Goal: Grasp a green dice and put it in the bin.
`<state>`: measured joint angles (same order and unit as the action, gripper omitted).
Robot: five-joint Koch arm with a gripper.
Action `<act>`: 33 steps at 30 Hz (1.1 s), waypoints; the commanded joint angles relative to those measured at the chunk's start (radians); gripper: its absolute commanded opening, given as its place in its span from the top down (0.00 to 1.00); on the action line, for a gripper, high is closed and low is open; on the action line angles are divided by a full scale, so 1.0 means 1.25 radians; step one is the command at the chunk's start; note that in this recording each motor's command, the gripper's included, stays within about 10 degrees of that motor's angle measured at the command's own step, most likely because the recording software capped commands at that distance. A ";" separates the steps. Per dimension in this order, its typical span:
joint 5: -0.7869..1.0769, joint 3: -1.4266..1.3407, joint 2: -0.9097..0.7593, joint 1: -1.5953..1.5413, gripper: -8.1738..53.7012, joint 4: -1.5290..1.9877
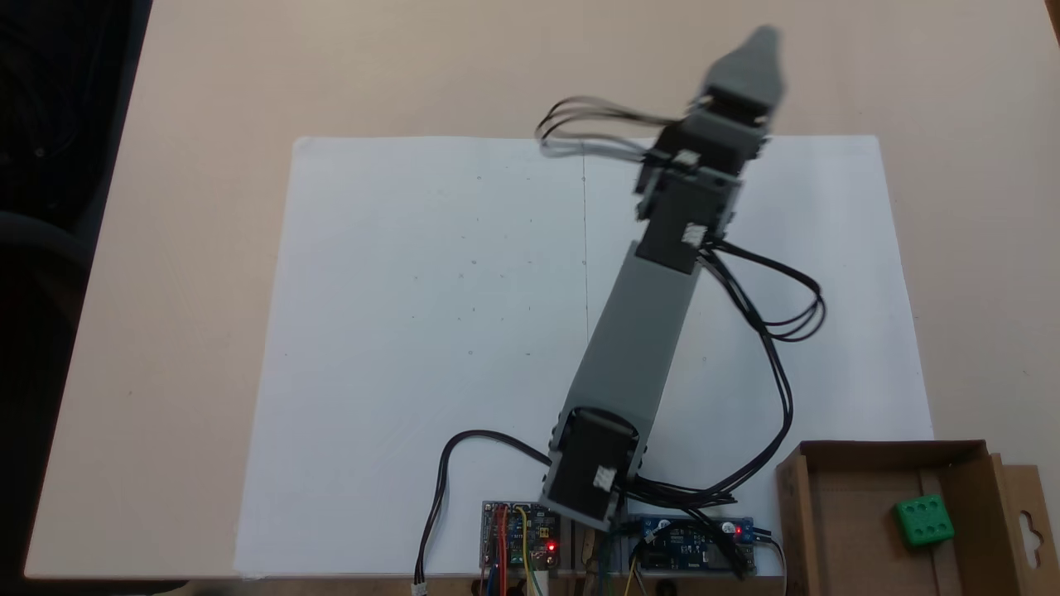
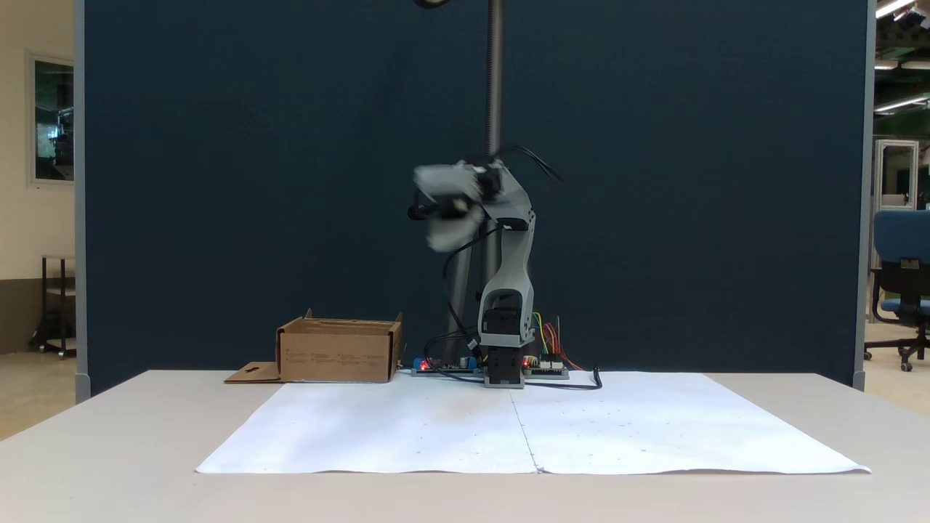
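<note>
The green dice (image 1: 923, 520) lies on the floor of the bin (image 1: 836, 513), a shallow brown cardboard box at the lower right of a fixed view. In a fixed view from the front, the bin (image 2: 338, 357) stands at the left of the arm's base, and its walls hide the dice. The grey gripper (image 1: 763, 40) is raised high over the far right part of the white sheet, well away from the bin. It is smeared by motion in both fixed views (image 2: 438, 211), so its jaws cannot be made out. Nothing shows in it.
A large white paper sheet (image 1: 431, 331) covers the middle of the beige table (image 1: 207, 207). Circuit boards (image 1: 520, 538) and loose black cables (image 1: 778, 331) sit at the arm's base. The bin's flap (image 1: 1027, 521) with its hang slot lies flat beside the box.
</note>
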<state>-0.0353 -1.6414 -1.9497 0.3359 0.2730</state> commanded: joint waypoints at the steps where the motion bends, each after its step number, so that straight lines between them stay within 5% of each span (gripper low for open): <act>1: -0.032 -0.015 -0.058 -0.075 0.16 -0.064; 12: -0.028 -0.372 -0.228 -0.217 0.14 -0.284; 33: 0.076 -0.978 -0.312 -0.244 0.16 -0.802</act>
<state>-0.0031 -2.8670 -2.2473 0.0307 -0.6013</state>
